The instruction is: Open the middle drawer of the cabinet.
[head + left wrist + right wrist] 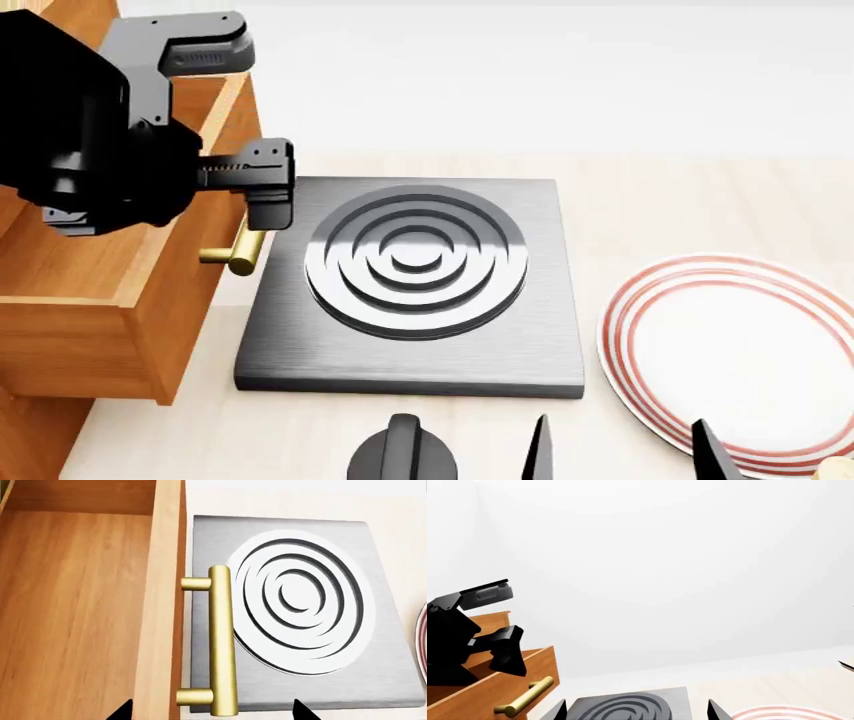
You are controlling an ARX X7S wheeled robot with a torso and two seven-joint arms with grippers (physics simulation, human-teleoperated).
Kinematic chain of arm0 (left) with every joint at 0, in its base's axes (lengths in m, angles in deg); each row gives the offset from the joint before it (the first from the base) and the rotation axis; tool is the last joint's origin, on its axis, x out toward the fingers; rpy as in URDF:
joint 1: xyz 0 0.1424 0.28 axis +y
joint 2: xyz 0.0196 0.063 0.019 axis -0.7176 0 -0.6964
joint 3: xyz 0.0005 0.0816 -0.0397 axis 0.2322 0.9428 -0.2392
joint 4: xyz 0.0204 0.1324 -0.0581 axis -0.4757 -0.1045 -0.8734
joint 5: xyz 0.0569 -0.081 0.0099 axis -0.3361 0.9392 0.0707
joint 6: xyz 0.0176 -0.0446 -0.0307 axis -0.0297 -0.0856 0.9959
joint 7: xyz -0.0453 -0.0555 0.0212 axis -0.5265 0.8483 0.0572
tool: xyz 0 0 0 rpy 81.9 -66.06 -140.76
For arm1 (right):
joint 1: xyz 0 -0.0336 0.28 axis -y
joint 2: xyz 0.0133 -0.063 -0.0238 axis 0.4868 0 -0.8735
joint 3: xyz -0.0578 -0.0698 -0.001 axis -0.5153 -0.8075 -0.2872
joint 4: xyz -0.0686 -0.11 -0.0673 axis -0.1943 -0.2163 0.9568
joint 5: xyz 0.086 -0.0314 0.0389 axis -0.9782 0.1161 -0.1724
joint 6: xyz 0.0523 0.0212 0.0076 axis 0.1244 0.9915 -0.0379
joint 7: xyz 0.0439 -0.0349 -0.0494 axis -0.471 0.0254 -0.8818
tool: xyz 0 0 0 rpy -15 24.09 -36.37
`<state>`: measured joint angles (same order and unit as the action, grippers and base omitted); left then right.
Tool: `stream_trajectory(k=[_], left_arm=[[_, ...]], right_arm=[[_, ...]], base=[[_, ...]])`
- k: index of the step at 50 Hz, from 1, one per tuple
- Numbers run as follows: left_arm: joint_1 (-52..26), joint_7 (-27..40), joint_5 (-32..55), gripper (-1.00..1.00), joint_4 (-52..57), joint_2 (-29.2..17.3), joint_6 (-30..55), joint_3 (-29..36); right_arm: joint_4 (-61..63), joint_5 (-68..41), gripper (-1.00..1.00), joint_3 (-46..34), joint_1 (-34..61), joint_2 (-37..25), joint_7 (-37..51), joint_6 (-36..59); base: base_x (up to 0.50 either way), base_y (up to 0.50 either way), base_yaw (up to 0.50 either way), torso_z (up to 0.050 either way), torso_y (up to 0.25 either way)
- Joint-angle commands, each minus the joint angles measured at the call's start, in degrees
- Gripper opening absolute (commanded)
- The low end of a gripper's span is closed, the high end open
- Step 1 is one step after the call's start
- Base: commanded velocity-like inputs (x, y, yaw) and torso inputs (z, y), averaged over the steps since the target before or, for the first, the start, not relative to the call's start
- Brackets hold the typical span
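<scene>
Looking down from the left wrist camera, the middle drawer [80, 610] stands pulled out, its bare wooden floor open to view and its front panel seen edge-on. The brass bar handle [220, 640] juts from that front on two short posts. Only the two dark tips of the left tool [212, 711] show, one on either side of the handle with a wide gap between them, so the tool is spread and touches nothing. Beyond the handle lies a grey metal slab [373, 670] with white concentric rings.

In the head view, the drawer projects from the cabinet [27, 430] at the left edge, over the pale worktop [667, 200]. The left tool [254, 215] hangs just above the handle [234, 255], its black arm hiding much of the drawer. The ringed slab sits just beside the drawer front, and a white plate with red rings [734, 350] lies further right. The right tool [621, 450] shows two dark tips set apart, holding nothing.

From the right wrist camera, the drawer [487, 695] and handle [524, 697] appear at the side beneath the left arm, against a blank white wall [680, 570]. The right tool [637, 710] has its tips wide apart.
</scene>
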<state>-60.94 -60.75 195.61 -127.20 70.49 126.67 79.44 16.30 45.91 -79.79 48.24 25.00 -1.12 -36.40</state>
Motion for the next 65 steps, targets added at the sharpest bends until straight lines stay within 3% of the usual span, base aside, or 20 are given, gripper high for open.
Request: stream_trajectory(k=[1, 16, 21, 39, 55, 65], left_arm=[[1.2, -0.4, -1.7, 1.0, 0.0, 0.0, -0.2, -1.9], [2.1, 0.6, -11.9, 1.0, 0.0, 0.0, 0.5, -14.3], [2.6, 1.1, -17.4, 1.0, 0.0, 0.0, 1.2, -21.4], [2.3, -1.0, -24.1, 1.0, 0.0, 0.0, 2.7, -31.0], [2.5, 1.4, -37.1, 1.0, 1.6, 0.0, 4.9, -46.9], [2.8, 2.5, -40.8, 1.0, 2.8, 0.0, 4.9, -51.6]], right_arm=[[0.0, 0.0, 1.0, -0.2, 0.1, -0.1, 0.1, -0.1], [-0.1, -0.1, 1.0, -0.2, 0.0, -0.3, 0.2, -0.3], [0.0, -0.2, 1.0, -0.2, 0.1, -0.4, 0.3, -0.3], [0.5, -0.3, 1.0, -0.4, 0.0, -0.7, 0.6, -0.2], [0.5, -0.3, 1.0, -0.5, -0.1, -0.9, 0.8, -0.4], [0.5, -0.4, 1.0, -0.5, 0.0, -1.0, 0.9, -0.5]], base=[[0.0, 0.0, 0.0, 0.0, 0.0], [0.0, 0.0, 0.0, 0.0, 0.0], [0.0, 0.0, 0.0, 0.0, 0.0], [0.0, 0.0, 0.0, 0.0, 0.0], [0.0, 0.0, 0.0, 0.0, 0.0], [0.0, 0.0, 0.0, 0.0, 0.001]])
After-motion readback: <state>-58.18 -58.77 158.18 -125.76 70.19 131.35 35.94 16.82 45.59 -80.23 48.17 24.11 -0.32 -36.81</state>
